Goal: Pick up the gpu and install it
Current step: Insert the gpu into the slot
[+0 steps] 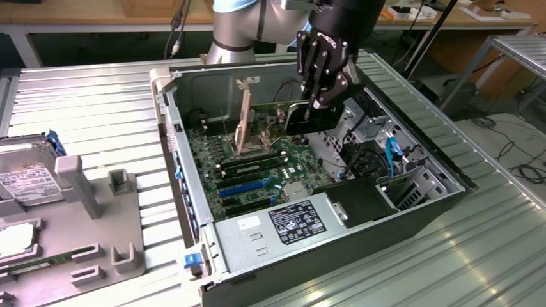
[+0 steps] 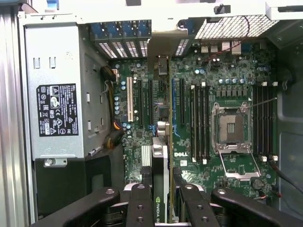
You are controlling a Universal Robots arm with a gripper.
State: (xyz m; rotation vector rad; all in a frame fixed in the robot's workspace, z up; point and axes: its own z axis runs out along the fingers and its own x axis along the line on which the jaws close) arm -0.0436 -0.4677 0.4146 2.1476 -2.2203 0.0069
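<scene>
- Step in hand: installing. I have the gripper pinching the gpu by its two faces, inside the open computer case and over the motherboard.
- On the wrist view the gpu runs edge-on between the fingers, along the row of expansion slots (bracket end towards the case's rear grille).
- Whether its edge has met a slot yet, I can't quite tell.
- My judgement: seating calls for the card's edge lined up square over one slot, then a straight push.
- Count: one gpu, one gripper, one case, one power supply, one processor socket, one white slot.
</scene>
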